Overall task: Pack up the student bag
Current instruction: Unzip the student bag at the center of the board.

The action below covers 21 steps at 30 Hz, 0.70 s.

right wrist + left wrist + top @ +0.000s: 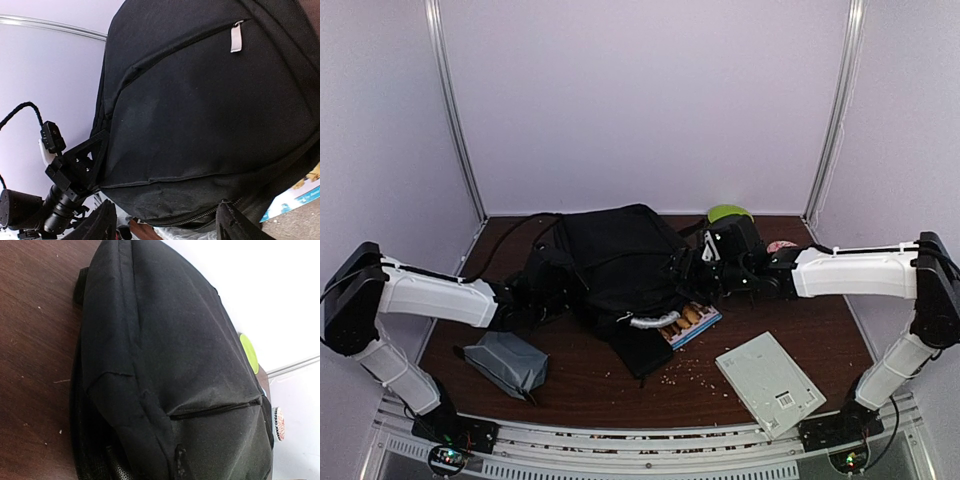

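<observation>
The student bag (pixel 610 260) is a big black fabric backpack lying mid-table, its grey-white handle (pixel 655 322) at the near edge. It fills the left wrist view (pixel 170 355) and the right wrist view (pixel 200 100). My left gripper (pixel 533 296) is pressed into the bag's left side; its fingers are hidden, so I cannot tell its state. My right gripper (pixel 705 272) is at the bag's right side. In its wrist view (pixel 167 225) the fingers (pixel 102 222) stand wide apart, open, with the bag's zipped edge between them.
A grey zip pouch (pixel 505 360) lies near left. A flat white case (pixel 770 382) lies near right. A blue-edged snack box (pixel 692 322) pokes out under the bag. A green disc (pixel 728 212) and a pink round thing (pixel 780 246) sit behind the right gripper. Crumbs dot the brown table (pixel 700 375).
</observation>
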Each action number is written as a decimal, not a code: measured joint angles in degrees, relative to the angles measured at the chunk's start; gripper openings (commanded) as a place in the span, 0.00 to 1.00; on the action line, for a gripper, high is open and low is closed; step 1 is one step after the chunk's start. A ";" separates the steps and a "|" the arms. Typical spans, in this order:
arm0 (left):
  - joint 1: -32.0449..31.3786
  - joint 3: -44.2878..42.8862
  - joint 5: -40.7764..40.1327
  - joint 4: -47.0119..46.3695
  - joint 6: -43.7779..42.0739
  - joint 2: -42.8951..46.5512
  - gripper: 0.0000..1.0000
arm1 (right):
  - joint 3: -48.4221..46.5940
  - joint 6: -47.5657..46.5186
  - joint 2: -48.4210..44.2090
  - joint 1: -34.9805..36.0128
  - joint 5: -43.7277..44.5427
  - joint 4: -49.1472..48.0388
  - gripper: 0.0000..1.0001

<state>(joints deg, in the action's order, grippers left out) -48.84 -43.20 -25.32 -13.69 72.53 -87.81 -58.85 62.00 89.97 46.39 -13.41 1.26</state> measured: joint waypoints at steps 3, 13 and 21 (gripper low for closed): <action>-0.61 -0.28 0.17 -0.26 -0.22 -0.79 0.04 | 2.29 2.82 -0.02 0.28 -0.76 -3.50 0.67; -1.14 -1.92 6.49 1.84 -7.76 -1.01 0.53 | 8.13 7.74 -0.04 0.13 -0.92 -8.55 0.68; -1.38 -2.29 8.57 9.46 -12.85 3.50 0.70 | 11.87 8.87 -2.51 0.11 1.84 -8.20 0.71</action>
<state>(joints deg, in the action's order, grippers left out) -50.22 -45.50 -16.75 -4.23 59.68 -84.31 -46.98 70.87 87.46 46.50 -11.57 -6.94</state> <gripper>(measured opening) 0.689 0.704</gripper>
